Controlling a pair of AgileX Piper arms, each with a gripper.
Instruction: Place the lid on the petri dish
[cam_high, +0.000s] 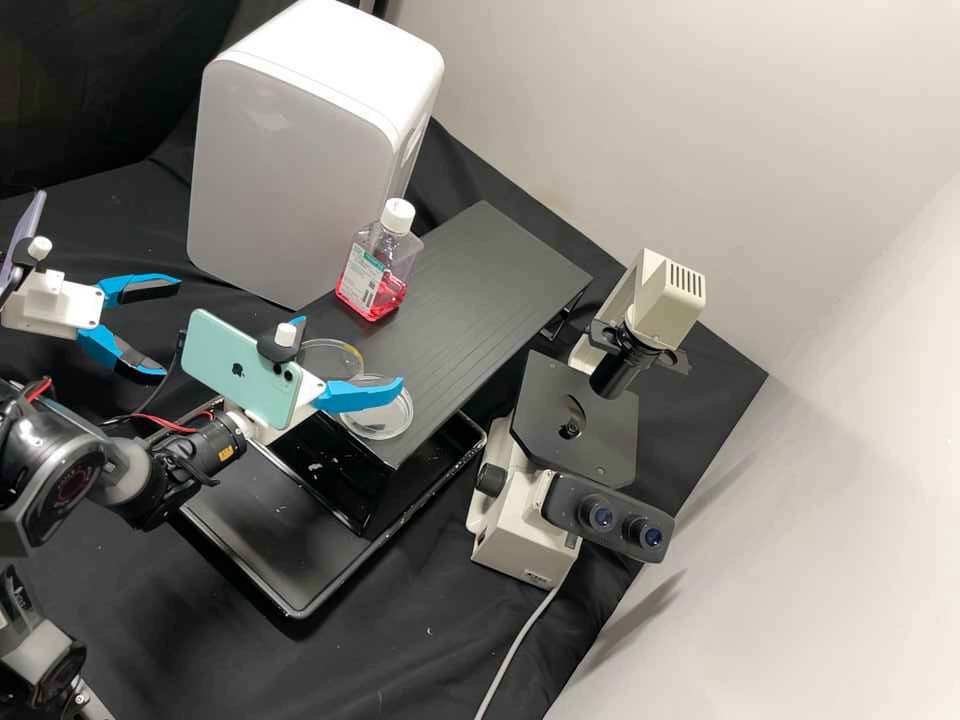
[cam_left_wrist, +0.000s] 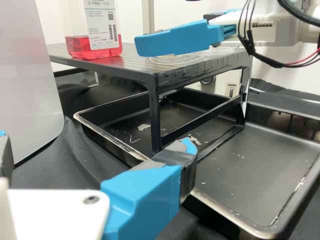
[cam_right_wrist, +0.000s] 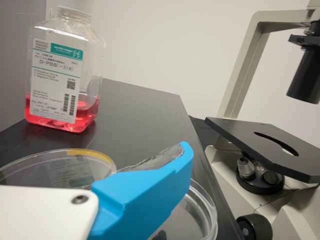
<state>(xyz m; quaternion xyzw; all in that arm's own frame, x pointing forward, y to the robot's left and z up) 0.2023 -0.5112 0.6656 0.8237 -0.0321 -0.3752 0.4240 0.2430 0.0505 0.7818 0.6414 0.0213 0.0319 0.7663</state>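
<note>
Up on the raised black platform (cam_high: 480, 290), near its front corner: yellow-rimmed dish part (cam_high: 325, 352) and plain dish part (cam_high: 385, 420), lying side by side, neither on the other. Cannot tell which is the lid.

Right end effector (cam_high: 348, 352) just above them, released, fingers spread to either side of the yellow-rimmed part, one blue finger reaching across the plain part's rim. Left end effector (cam_high: 165, 328) likewise spread wide, grasping nothing, over the table (cam_high: 420, 640) beside the white box (cam_high: 310, 130), well apart from both parts.

Farther back on the platform: bottle of red liquid (cam_high: 378, 265), near the dish parts but not touching. Beyond it, bare ribbed surface. Just past the plain part, the platform's front edge, with the black tray (cam_high: 260, 520) below. Off the platform's right side, the microscope (cam_high: 580, 450).

Left wrist view adds the hollow under the platform and specks in the tray. Right wrist view adds the yellow rim up close and the microscope's stage.
</note>
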